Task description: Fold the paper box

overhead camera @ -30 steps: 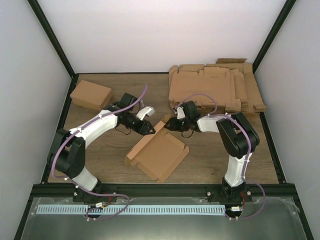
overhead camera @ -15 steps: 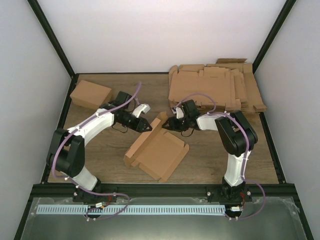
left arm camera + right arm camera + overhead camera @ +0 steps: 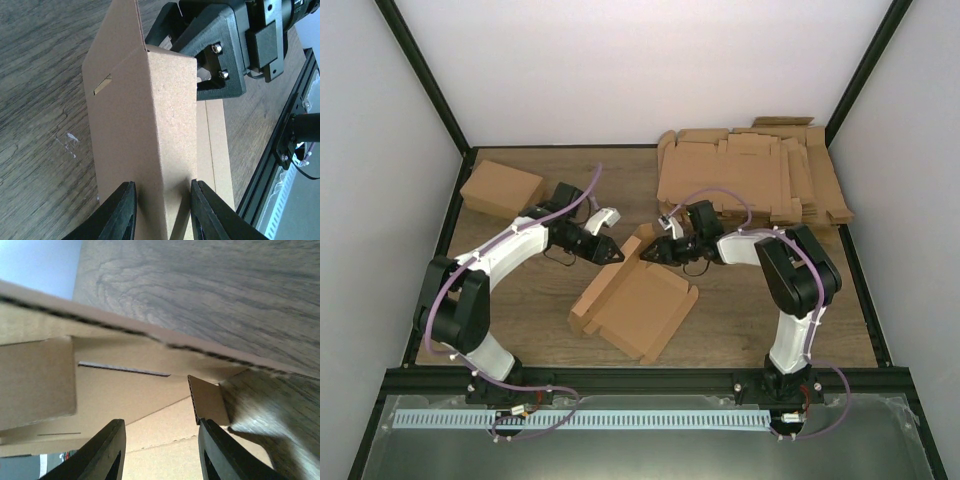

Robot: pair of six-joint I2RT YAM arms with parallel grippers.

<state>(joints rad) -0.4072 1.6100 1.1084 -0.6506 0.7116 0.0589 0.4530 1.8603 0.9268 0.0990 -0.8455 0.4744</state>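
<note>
Two risks loom: the left tool (image 3: 162, 186), clamped on the raised wall of the plain brown cardboard paper box (image 3: 640, 305) lying mid-way on the wooden tabletop (image 3: 740, 320), may let the fold spring back, and the right tool (image 3: 161, 424), jaws apart by the inner tab, may shove the sheet askew.

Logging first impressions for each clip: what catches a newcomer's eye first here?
The half-folded paper box at the middle of the table, one wall raised, with the left tool pinching that wall and the right tool open beside it. Next, the big pile of flat blanks at the far right corner.
</note>
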